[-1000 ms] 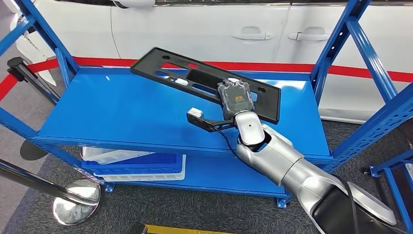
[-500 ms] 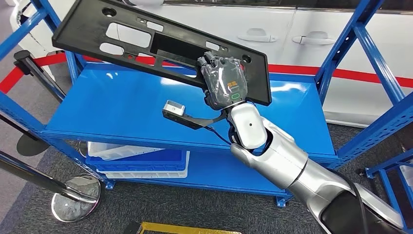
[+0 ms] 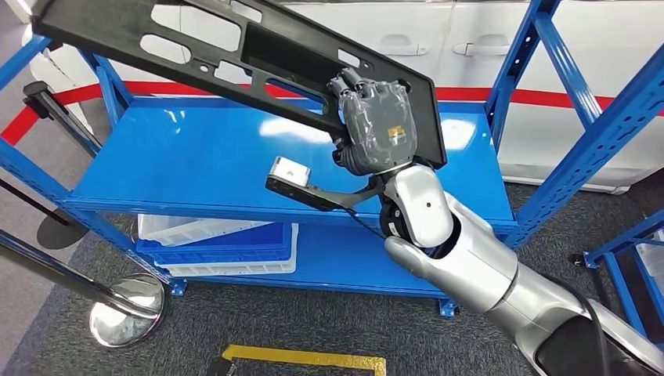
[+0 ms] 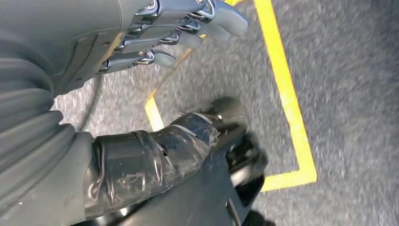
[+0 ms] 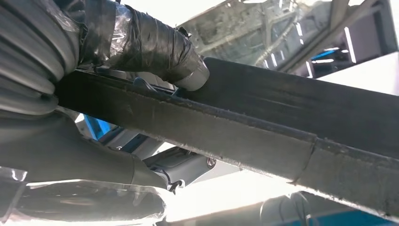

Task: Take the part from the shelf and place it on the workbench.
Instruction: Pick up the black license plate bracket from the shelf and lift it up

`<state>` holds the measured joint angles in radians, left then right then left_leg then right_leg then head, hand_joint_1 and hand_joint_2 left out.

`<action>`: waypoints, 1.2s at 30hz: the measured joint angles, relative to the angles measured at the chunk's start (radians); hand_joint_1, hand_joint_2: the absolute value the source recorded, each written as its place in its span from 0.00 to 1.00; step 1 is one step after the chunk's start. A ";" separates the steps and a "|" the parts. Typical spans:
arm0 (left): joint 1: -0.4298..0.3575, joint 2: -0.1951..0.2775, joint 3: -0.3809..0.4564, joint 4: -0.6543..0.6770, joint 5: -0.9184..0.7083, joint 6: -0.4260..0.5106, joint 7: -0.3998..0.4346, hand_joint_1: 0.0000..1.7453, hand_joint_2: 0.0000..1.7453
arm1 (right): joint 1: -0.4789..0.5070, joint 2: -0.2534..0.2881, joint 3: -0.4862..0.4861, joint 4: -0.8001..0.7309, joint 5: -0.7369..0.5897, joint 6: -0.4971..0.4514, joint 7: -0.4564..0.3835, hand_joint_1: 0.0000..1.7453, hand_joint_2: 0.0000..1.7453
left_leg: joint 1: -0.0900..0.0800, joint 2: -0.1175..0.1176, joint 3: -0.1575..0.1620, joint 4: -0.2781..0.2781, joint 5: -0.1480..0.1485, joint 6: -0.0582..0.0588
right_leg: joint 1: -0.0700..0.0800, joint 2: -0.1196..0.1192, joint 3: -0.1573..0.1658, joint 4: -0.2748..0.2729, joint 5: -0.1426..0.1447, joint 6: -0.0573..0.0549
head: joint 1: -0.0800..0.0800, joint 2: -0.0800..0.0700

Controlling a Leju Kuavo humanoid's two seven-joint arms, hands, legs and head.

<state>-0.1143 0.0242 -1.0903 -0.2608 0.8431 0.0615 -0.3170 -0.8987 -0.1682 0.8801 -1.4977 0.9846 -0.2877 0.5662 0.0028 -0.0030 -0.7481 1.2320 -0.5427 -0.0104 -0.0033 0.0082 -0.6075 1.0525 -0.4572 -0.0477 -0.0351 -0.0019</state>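
Note:
The part is a long black plastic panel with several cut-outs. My right hand grips it near its right end and holds it in the air, tilted, well above the blue shelf. The panel's far end reaches the picture's upper left corner. In the right wrist view the panel's dark edge runs across the frame with my taped thumb pressed over it. In the left wrist view my left hand hangs over the grey carpet, fingers apart and holding nothing.
Blue shelf uprights stand on both sides. White and blue trays lie on the lower shelf. A white car is behind the rack. A chrome stanchion base stands at the lower left, and yellow floor tape lies below.
My right hand has lifted the panel off the shelf and raised it up and to the left, tilting it more steeply. The view has shifted slightly.

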 joint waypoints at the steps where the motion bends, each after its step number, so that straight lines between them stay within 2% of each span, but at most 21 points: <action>1: 0.000 -0.001 0.000 0.000 0.001 0.000 0.000 0.00 1.00 | 0.000 -0.003 -0.001 -0.010 0.001 0.001 0.000 1.00 1.00 | 0.000 0.000 -0.010 0.056 -0.025 0.000 | 0.003 0.000 -0.012 0.000 0.008 -0.001 | 0.000 0.000; 3: -0.001 -0.001 0.000 0.000 0.001 0.000 0.000 0.00 1.00 | 0.001 -0.009 -0.001 -0.026 0.001 0.001 0.000 1.00 1.00 | -0.004 0.000 0.016 0.077 -0.012 0.010 | 0.011 0.000 -0.034 0.001 0.025 -0.003 | 0.000 0.000; 5: -0.002 -0.001 0.000 0.000 0.001 0.000 0.000 0.00 1.00 | 0.002 -0.015 -0.003 -0.042 0.001 0.002 0.000 1.00 1.00 | -0.019 -0.001 0.113 -0.042 0.027 0.035 | 0.015 0.001 -0.053 0.001 0.042 -0.004 | 0.000 0.000; 7: -0.005 0.000 0.000 0.000 0.002 0.000 0.000 0.00 1.00 | 0.003 -0.020 -0.008 -0.056 0.001 0.002 0.000 1.00 1.00 | -0.034 0.000 0.210 -0.183 0.029 0.059 | 0.014 0.000 -0.061 -0.002 0.057 0.000 | 0.001 0.000; 9: -0.008 0.002 0.000 0.000 0.001 0.001 0.000 0.00 1.00 | 0.005 -0.024 -0.011 -0.067 0.001 0.002 0.000 1.00 1.00 | -0.041 0.001 0.238 -0.238 0.028 0.070 | 0.006 -0.003 -0.060 -0.012 0.072 0.010 | -0.002 0.000; 11: -0.010 0.001 0.000 0.000 0.001 0.000 0.000 0.00 1.00 | 0.006 -0.029 -0.013 -0.076 0.005 0.006 0.002 1.00 1.00 | -0.040 0.004 0.238 -0.264 0.058 0.076 | 0.003 -0.003 -0.063 -0.018 0.076 0.018 | -0.004 0.000; 12: -0.010 0.000 0.000 0.000 0.000 0.000 0.000 0.00 1.00 | 0.005 -0.033 -0.014 -0.083 0.011 0.012 0.005 1.00 1.00 | -0.037 0.007 0.236 -0.279 0.074 0.079 | 0.004 -0.002 -0.069 -0.007 0.056 0.021 | -0.003 0.000; 15: -0.014 -0.002 0.000 0.000 -0.003 -0.001 0.002 0.00 1.00 | 0.001 -0.048 -0.018 -0.109 0.039 0.043 0.024 1.00 1.00 | -0.029 0.013 0.210 -0.290 0.108 0.080 | -0.003 -0.003 -0.110 0.145 -0.077 0.038 | 0.002 0.000; 16: -0.016 -0.003 0.000 0.000 -0.003 -0.001 0.005 0.00 1.00 | 0.001 -0.053 -0.018 -0.119 0.047 0.056 0.032 1.00 1.00 | -0.026 0.013 0.196 -0.285 0.115 0.077 | -0.008 -0.003 -0.121 0.205 -0.104 0.046 | 0.003 0.000; 17: -0.017 -0.003 0.000 0.000 -0.003 -0.001 0.007 0.00 1.00 | 0.001 -0.060 -0.018 -0.129 0.053 0.068 0.039 1.00 1.00 | -0.022 0.014 0.182 -0.278 0.120 0.073 | -0.013 -0.003 -0.121 0.241 -0.106 0.054 | 0.003 0.000; 18: -0.019 -0.004 0.000 0.000 -0.003 0.000 0.011 0.00 1.00 | 0.001 -0.066 -0.019 -0.140 0.058 0.080 0.046 1.00 1.00 | -0.016 0.014 0.166 -0.267 0.125 0.068 | -0.018 -0.003 -0.105 0.245 -0.088 0.063 | 0.003 0.000; 20: -0.023 -0.004 0.000 0.000 -0.003 0.001 0.017 0.00 1.00 | 0.002 -0.080 -0.022 -0.163 0.066 0.099 0.058 1.00 1.00 | -0.004 0.014 0.130 -0.236 0.128 0.056 | -0.031 -0.005 -0.032 0.154 -0.047 0.085 | 0.004 0.000; 21: -0.026 -0.002 0.000 0.000 -0.003 0.002 0.020 0.00 1.00 | 0.002 -0.085 -0.024 -0.176 0.070 0.107 0.063 1.00 1.00 | -0.001 0.013 0.111 -0.216 0.128 0.049 | -0.032 -0.005 0.005 0.096 -0.044 0.090 | 0.006 0.000; 23: -0.030 0.002 0.000 0.001 -0.005 0.004 0.024 0.00 1.00 | 0.007 -0.095 -0.030 -0.205 0.073 0.118 0.071 1.00 1.00 | -0.001 0.011 0.085 -0.184 0.128 0.035 | -0.031 -0.003 0.037 0.039 -0.061 0.083 | 0.008 0.000; 26: -0.030 0.010 0.000 0.001 -0.014 0.004 0.032 0.00 1.00 | 0.021 -0.104 -0.035 -0.236 0.074 0.125 0.080 1.00 1.00 | 0.002 0.009 0.071 -0.167 0.130 0.021 | -0.026 -0.002 0.023 0.042 -0.054 0.049 | 0.008 0.000; 27: -0.030 0.012 0.000 0.001 -0.018 0.004 0.036 0.00 1.00 | 0.027 -0.107 -0.036 -0.244 0.074 0.126 0.081 1.00 1.00 | 0.005 0.009 0.063 -0.153 0.111 0.016 | -0.026 -0.003 0.016 0.040 -0.046 0.039 | 0.007 0.000; 29: -0.031 0.014 0.000 0.001 -0.024 0.004 0.044 0.00 1.00 | 0.039 -0.111 -0.039 -0.259 0.074 0.126 0.082 1.00 1.00 | 0.009 0.008 0.035 -0.072 0.029 0.009 | -0.024 -0.004 -0.002 0.038 -0.026 0.025 | 0.003 0.000; 31: -0.032 0.017 0.000 0.001 -0.028 0.004 0.051 0.00 1.00 | 0.054 -0.116 -0.042 -0.272 0.074 0.126 0.082 1.00 1.00 | 0.009 0.009 0.006 0.048 -0.044 0.007 | -0.018 -0.004 -0.026 0.037 -0.008 0.019 | 0.001 0.000; 32: -0.033 0.019 0.000 0.001 -0.030 0.006 0.053 0.00 1.00 | 0.063 -0.119 -0.044 -0.276 0.072 0.125 0.081 1.00 1.00 | 0.009 0.008 0.004 0.088 -0.054 0.009 | -0.014 -0.004 -0.038 0.038 0.002 0.017 | 0.001 0.000; 34: -0.038 0.022 0.000 0.001 -0.032 0.011 0.052 0.00 1.00 | 0.080 -0.124 -0.048 -0.280 0.066 0.121 0.077 1.00 1.00 | 0.007 0.008 0.042 0.078 -0.023 0.019 | -0.006 -0.004 -0.062 0.038 0.020 0.016 | 0.002 0.000; 36: -0.047 0.026 0.000 0.001 -0.032 0.018 0.050 0.00 1.00 | 0.090 -0.128 -0.055 -0.283 0.057 0.112 0.070 1.00 1.00 | -0.002 0.007 0.135 -0.051 0.010 0.037 | -0.004 -0.004 -0.080 0.037 0.037 0.018 | 0.002 0.000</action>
<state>-0.1610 0.0504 -1.0903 -0.2602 0.8106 0.0794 -0.2667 -0.8085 -0.2966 0.8248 -1.7808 1.0419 -0.1761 0.6358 0.0008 0.0037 -0.6131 1.1812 -0.5324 0.0263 -0.0070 0.0046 -0.6872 1.0893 -0.4200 -0.0300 -0.0335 -0.0019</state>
